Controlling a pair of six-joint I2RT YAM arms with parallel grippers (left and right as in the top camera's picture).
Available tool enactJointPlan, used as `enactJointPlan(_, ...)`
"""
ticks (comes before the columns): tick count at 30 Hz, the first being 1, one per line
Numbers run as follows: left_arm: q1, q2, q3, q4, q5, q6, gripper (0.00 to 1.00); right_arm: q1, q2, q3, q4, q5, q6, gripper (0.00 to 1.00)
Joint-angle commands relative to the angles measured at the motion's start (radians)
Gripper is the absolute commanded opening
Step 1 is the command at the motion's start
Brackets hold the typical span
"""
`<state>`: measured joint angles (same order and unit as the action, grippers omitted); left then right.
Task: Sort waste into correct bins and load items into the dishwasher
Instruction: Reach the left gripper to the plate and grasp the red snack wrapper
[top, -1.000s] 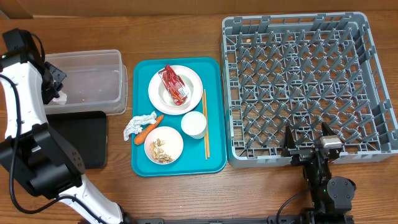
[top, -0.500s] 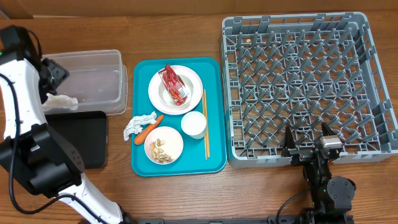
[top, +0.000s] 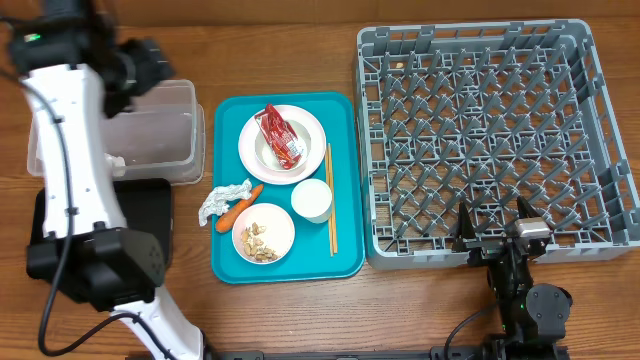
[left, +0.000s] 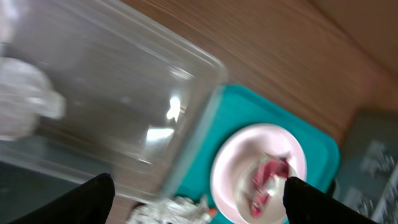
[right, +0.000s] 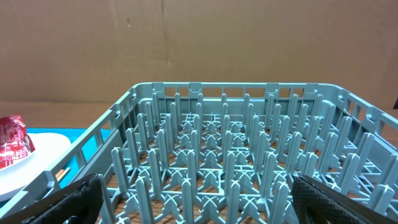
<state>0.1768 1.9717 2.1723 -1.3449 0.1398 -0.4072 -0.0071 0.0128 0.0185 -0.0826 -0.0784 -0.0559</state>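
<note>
your left gripper (left: 199, 202) hangs over the clear tub (top: 165, 140) at far left, fingers wide apart, nothing betw them. a crumpled tissue (left: 25, 102) lies inside the tub. black tray (top: 145, 215) sits just near of it. right gripper (right: 202, 202) is spread wide too, empty, at the near edge of the grey rack (top: 490, 120). on the teal tray (top: 225, 265): red wrapper (top: 280, 135) on the plate (top: 312, 128), second tissue (top: 222, 198) touching the carrot (top: 240, 207), cup (top: 311, 199), bowl (top: 284, 228) w/ nut bits, chopsticks (top: 330, 200) on the right side.

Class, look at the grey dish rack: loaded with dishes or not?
Not loaded: the dish rack holds no dishes; the plate, bowl and cup sit on the teal tray.
</note>
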Motion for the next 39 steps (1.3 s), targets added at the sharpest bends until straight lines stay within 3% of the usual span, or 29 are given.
enactJointPlan(1, -0.099, -0.015, 0.014, -0.010, 0.044, 0.026, 0.91, -0.006, -0.010, -0.011, 0.005, -0.002, 0.004, 1.00)
enactJointPlan(3, -0.156, -0.015, 0.014, -0.010, 0.045, 0.026, 1.00, -0.006, -0.010, -0.011, 0.005, -0.002, 0.004, 1.00)
enactJointPlan(12, -0.349, -0.015, 0.014, -0.003, 0.003, 0.026, 1.00, -0.006, -0.010, -0.011, 0.005, -0.002, 0.004, 1.00)
enactJointPlan(13, -0.363, -0.015, 0.014, -0.005, 0.003, 0.026, 0.94, -0.006, -0.010, -0.011, 0.005, -0.002, 0.004, 1.00)
enactJointPlan(18, -0.419, -0.014, -0.005, -0.020, -0.037, 0.026, 0.87, -0.006, -0.010, -0.011, 0.005, -0.002, 0.004, 1.00)
enactJointPlan(22, -0.455, -0.014, -0.058, -0.017, -0.046, 0.022, 0.73, -0.006, -0.010, -0.011, 0.005, -0.002, 0.004, 1.00)
enactJointPlan(28, -0.483, -0.014, -0.172, 0.013, -0.046, 0.018, 0.73, -0.006, -0.010, -0.011, 0.005, -0.002, 0.004, 1.00)
enactJointPlan(39, -0.484, -0.014, -0.428, 0.202, -0.080, -0.047, 0.68, -0.006, -0.010, -0.011, 0.005, -0.002, 0.004, 1.00)
